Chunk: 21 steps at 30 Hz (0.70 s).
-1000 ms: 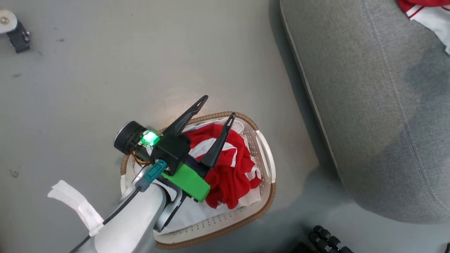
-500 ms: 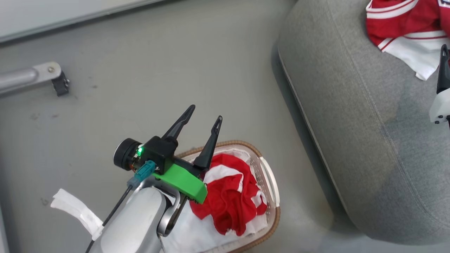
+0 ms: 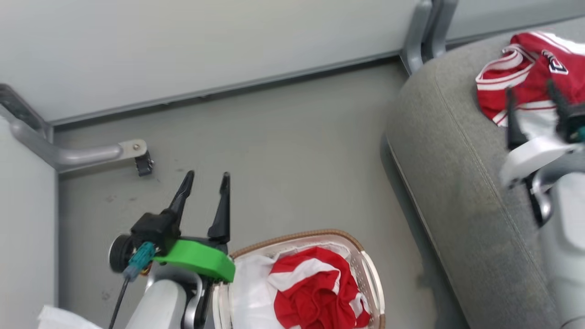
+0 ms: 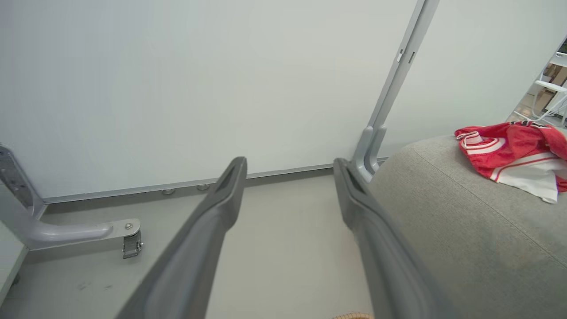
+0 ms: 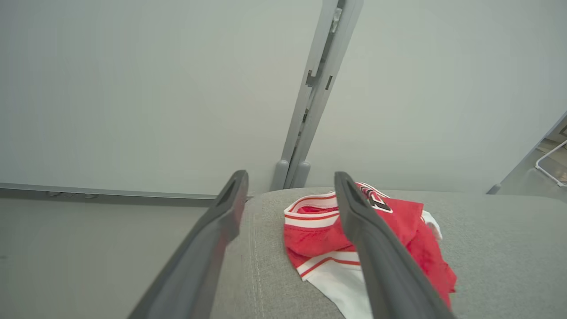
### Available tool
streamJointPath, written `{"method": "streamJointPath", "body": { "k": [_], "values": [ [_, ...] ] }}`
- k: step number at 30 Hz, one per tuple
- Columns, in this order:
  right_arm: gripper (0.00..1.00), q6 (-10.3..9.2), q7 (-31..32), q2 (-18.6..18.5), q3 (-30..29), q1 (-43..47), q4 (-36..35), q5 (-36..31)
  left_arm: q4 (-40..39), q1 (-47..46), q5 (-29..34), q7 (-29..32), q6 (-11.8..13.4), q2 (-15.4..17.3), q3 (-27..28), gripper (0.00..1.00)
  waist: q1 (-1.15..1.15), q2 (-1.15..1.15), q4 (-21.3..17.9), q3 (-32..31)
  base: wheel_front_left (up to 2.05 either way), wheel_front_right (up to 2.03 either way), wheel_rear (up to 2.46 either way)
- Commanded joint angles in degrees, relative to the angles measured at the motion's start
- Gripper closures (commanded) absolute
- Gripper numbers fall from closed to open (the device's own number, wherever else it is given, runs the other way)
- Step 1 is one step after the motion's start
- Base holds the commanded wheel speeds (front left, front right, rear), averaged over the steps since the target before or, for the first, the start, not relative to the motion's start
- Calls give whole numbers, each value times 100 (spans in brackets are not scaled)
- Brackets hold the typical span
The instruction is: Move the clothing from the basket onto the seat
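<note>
Red and white clothing [image 3: 315, 292] lies bunched in the white basket [image 3: 292, 240] at the bottom of the head view. Another red garment [image 3: 525, 73] lies on the grey seat [image 3: 457, 183] at the right. My left gripper [image 3: 207, 176] is open and empty over the floor, just left of the basket's far rim. My right gripper [image 3: 530, 89], blurred, hovers open above the seat by that garment. In the right wrist view the garment [image 5: 319, 239] lies on the seat [image 5: 509, 248] beyond the spread fingers [image 5: 221, 221], held by nothing. The left wrist view shows the open gripper [image 4: 289, 163] and the garment [image 4: 514, 150].
A pale wall panel runs along the back, with a grey metal post [image 3: 418, 34] at the seat's far corner. A grey floor bracket with a small caster [image 3: 137, 157] juts out at the left. A white strip [image 3: 64, 317] hangs by my left forearm.
The head camera has tilted up toward the wall. My left gripper has left its place over the basket for the floor beside it. My right gripper has come into view, open, above the garment on the seat.
</note>
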Motion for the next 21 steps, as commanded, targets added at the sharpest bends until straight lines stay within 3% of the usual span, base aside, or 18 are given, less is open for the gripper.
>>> {"method": "streamJointPath", "body": {
  "k": [1,10,21],
  "values": [
    [0,-7,-2,151,80,265,-113,60,11,209,51,-4,36,-38,137,0,0,0,366,-523,0,0,0],
    [0,-6,-2,939,286,1447,-904,395,-7,897,255,-3,43,-130,905,0,0,0,565,-964,0,0,0],
    [0,-6,-2,1077,574,2731,-1549,1042,6,1609,285,-4,-17,-180,1434,0,0,0,632,-1166,0,0,0]
  ]
}}
